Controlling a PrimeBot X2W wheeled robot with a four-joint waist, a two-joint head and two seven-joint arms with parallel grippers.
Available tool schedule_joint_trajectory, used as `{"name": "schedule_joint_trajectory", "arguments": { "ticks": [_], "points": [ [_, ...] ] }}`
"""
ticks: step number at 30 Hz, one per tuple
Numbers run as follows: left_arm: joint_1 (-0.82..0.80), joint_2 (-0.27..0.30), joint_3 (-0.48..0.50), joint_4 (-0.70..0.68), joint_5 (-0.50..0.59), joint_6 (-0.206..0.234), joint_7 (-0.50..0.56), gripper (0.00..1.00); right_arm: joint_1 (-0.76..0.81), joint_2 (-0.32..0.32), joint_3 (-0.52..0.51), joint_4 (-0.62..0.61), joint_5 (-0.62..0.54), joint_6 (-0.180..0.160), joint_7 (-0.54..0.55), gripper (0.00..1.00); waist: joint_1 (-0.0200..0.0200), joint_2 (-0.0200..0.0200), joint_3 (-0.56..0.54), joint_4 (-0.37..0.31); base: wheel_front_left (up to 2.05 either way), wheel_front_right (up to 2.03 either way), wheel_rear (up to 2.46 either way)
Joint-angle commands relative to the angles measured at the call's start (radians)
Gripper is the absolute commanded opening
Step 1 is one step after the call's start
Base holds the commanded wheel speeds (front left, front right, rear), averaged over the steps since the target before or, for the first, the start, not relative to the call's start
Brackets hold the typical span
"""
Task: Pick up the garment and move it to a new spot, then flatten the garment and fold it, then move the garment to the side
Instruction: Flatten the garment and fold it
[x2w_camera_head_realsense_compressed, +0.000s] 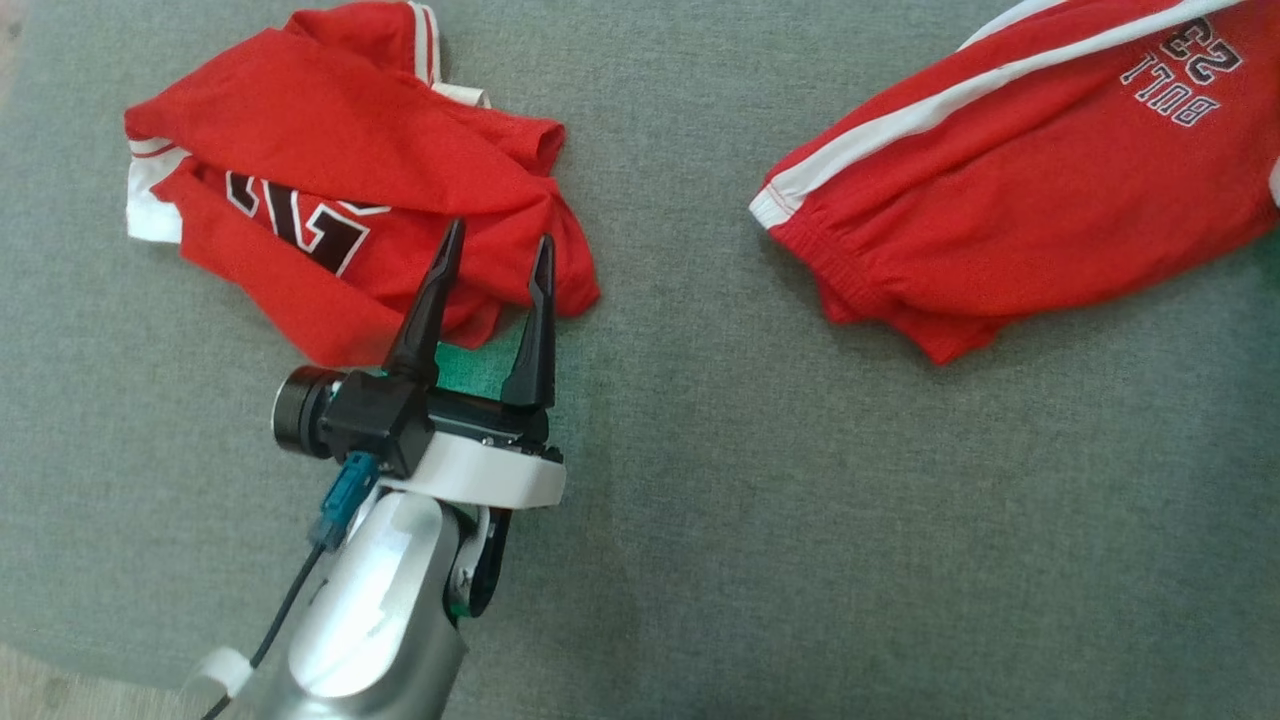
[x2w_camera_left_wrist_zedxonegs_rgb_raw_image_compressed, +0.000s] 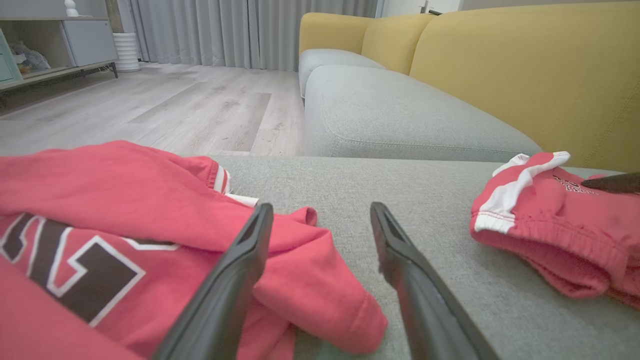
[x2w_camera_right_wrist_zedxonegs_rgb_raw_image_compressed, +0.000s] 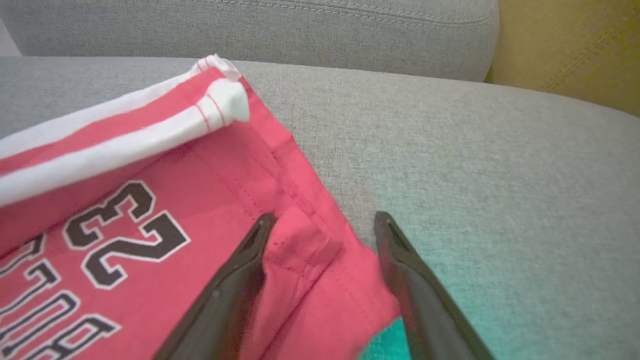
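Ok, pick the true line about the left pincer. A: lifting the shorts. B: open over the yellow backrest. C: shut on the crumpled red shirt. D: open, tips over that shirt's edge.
D: the left pincer stands open over the near edge of the crumpled red shirt, gripping nothing.

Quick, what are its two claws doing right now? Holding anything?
Left gripper: open, holding nothing, poised at the edge of the crumpled red jersey.
Right gripper: open, holding nothing, at a corner of the red shorts.
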Motion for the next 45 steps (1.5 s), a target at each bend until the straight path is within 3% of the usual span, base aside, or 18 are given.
{"name": "schedule_joint_trajectory", "arguments": {
  "ticks": [1,5,6,8,20,29,38,45],
  "points": [
    [-0.019,0.005,0.025,-0.022,0.009,0.002,-0.008,1.00,-0.005,0.000,0.028,0.021,-0.001,-0.005,0.012,1.00,0.0000,0.0000,-0.001,-0.002,0.00,0.00,0.00],
    [-0.016,0.004,0.029,-0.016,0.012,0.004,-0.008,1.00,-0.013,0.017,0.073,0.077,0.036,-0.005,0.030,1.00,0.0000,0.0000,-0.011,-0.014,0.00,0.00,0.00],
    [-0.015,0.004,0.030,-0.015,0.013,0.004,-0.008,1.00,-0.015,0.020,0.090,0.092,0.051,-0.005,0.040,0.87,0.0000,0.0000,-0.013,-0.019,0.00,0.00,0.00],
    [-0.015,0.004,0.031,-0.013,0.016,0.003,-0.008,1.00,-0.022,0.016,0.117,0.104,0.083,-0.005,0.040,0.00,0.0000,0.0000,-0.018,-0.028,0.00,0.00,0.00],
    [0.014,0.004,0.054,-0.007,0.030,0.002,-0.008,1.00,0.021,-0.044,0.167,0.125,0.220,-0.005,-0.039,0.00,0.0000,0.0000,-0.088,-0.093,0.00,0.00,0.00],
    [0.053,0.003,0.050,-0.011,0.004,-0.009,-0.008,1.00,0.113,-0.131,0.049,0.184,0.221,-0.005,-0.098,0.00,0.0000,0.0000,-0.159,-0.138,0.00,0.00,0.00],
    [0.079,0.003,0.060,0.005,0.023,-0.009,-0.008,1.00,0.155,-0.097,-0.049,0.192,0.226,-0.005,-0.187,0.00,0.0000,0.0000,-0.192,-0.156,0.00,0.00,0.00],
    [0.091,0.003,0.077,0.018,0.034,-0.013,-0.008,1.00,0.153,-0.041,-0.047,0.162,0.247,-0.005,-0.241,0.00,0.0000,0.0000,-0.221,-0.157,0.00,0.00,0.00]
  ]
}}
